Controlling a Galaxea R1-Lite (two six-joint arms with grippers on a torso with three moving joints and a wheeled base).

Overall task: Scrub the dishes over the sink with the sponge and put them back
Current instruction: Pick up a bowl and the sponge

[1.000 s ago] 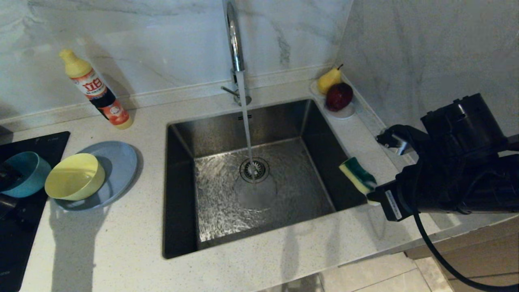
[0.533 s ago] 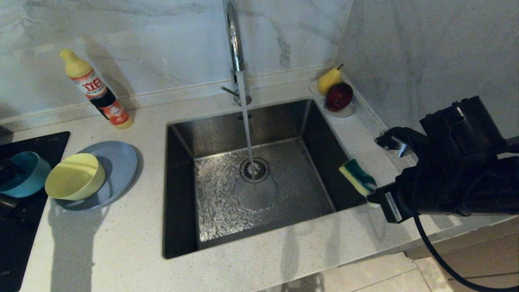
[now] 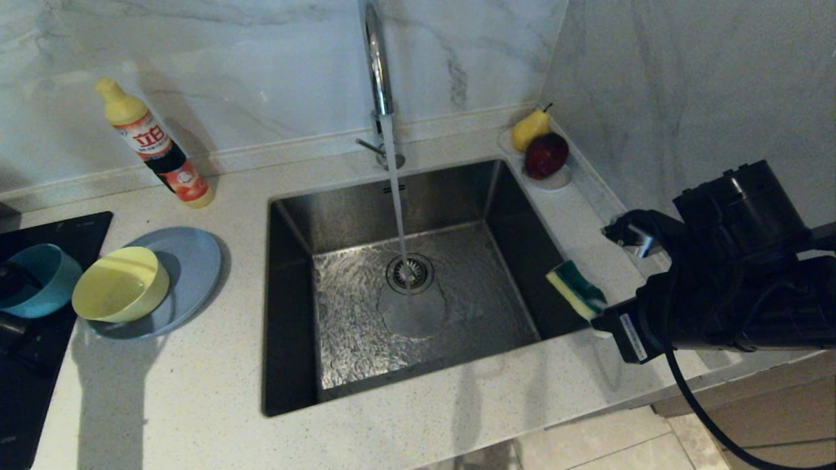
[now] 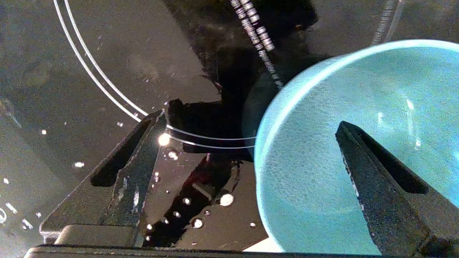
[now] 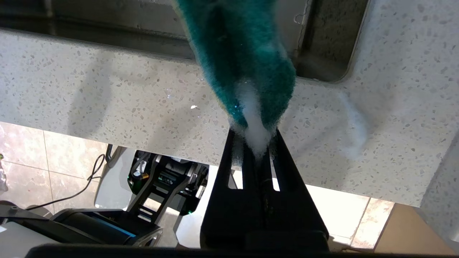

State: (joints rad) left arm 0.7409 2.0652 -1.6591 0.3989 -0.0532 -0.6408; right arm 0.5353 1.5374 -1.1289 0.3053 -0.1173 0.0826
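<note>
The teal-blue bowl (image 3: 40,282) (image 4: 322,89) stands on the black cooktop at the far left. My left gripper (image 3: 8,287) (image 4: 251,120) is open across its rim, one finger inside the bowl and the other outside over the glass, touching nothing that I can see. The yellow bowl (image 3: 121,284) sits on the grey-blue plate (image 3: 192,258) beside it. My right gripper (image 3: 597,318) (image 5: 254,134) is shut on the sponge (image 3: 575,290) (image 5: 244,53), held over the sink's (image 3: 353,326) right rim. Water runs from the tap (image 3: 375,59) onto the drain.
A detergent bottle (image 3: 157,147) leans at the back left wall. A white saucer with a pear and a dark red fruit (image 3: 542,153) sits in the back right corner. The cooktop (image 3: 39,378) covers the counter's left end. A marble wall rises close on the right.
My left hand has shifted and turned a little over the teal bowl, which has stayed in place. The right arm and sponge have hardly moved.
</note>
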